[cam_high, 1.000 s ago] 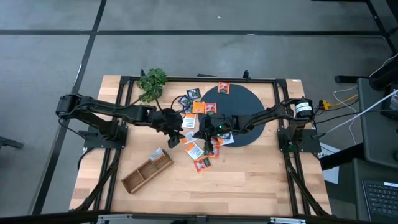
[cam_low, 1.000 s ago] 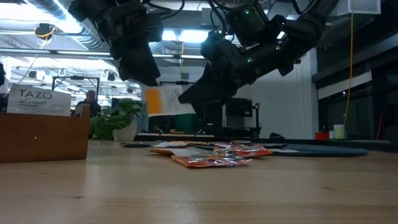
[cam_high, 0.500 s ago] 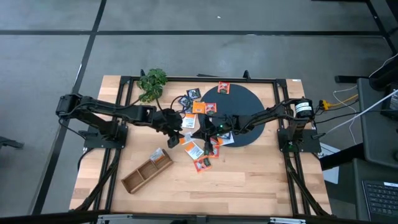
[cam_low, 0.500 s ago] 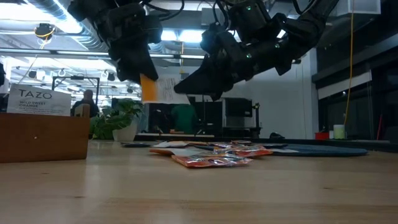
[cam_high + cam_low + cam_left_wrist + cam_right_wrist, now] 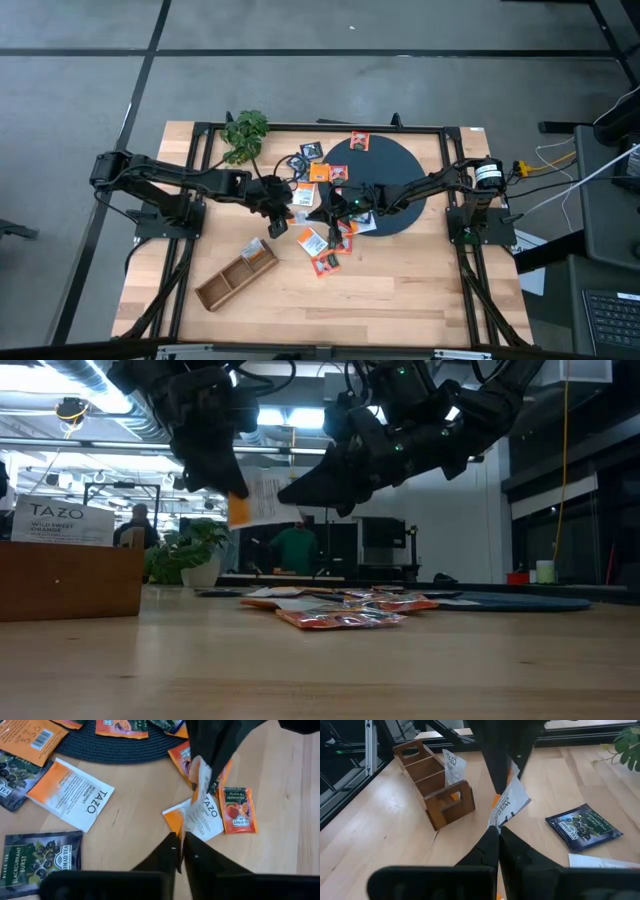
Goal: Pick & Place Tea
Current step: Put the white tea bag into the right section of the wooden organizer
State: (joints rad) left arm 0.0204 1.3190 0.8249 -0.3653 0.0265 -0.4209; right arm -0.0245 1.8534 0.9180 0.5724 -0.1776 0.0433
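A white-and-orange tea sachet (image 5: 262,500) hangs in the air above the table's middle, with a gripper shut on each end. My left gripper (image 5: 284,207) comes at it from the table's left and my right gripper (image 5: 316,208) from the right. Several more tea sachets lie flat on the wood (image 5: 322,248) and on the dark disc (image 5: 395,185). One white sachet (image 5: 451,766) stands in the wooden tray (image 5: 237,278). My left gripper pinches one end of the sachet (image 5: 188,826) between its two shut fingers, slanting down from the table's left. The sachet is clear of the table and stretches away from the fingers to the other gripper. My right gripper pinches the opposite end of the same sachet (image 5: 501,819) between its two shut fingers, coming nearly level from the table's right. The sachet stands edge-up in the hold, lifted clear of the table.
A green plant (image 5: 245,135) stands at the far left. The tray lies slantwise near the front left. Loose sachets (image 5: 340,612) lie right under the two grippers. A dark-blue sachet (image 5: 584,826) lies flat farther left. Bare wood (image 5: 400,290) lies at the front right.
My left gripper has shut on the free end of the sachet that my right gripper was holding up. The right gripper tipped up a little, and the sachet rose slightly and now spans both grippers.
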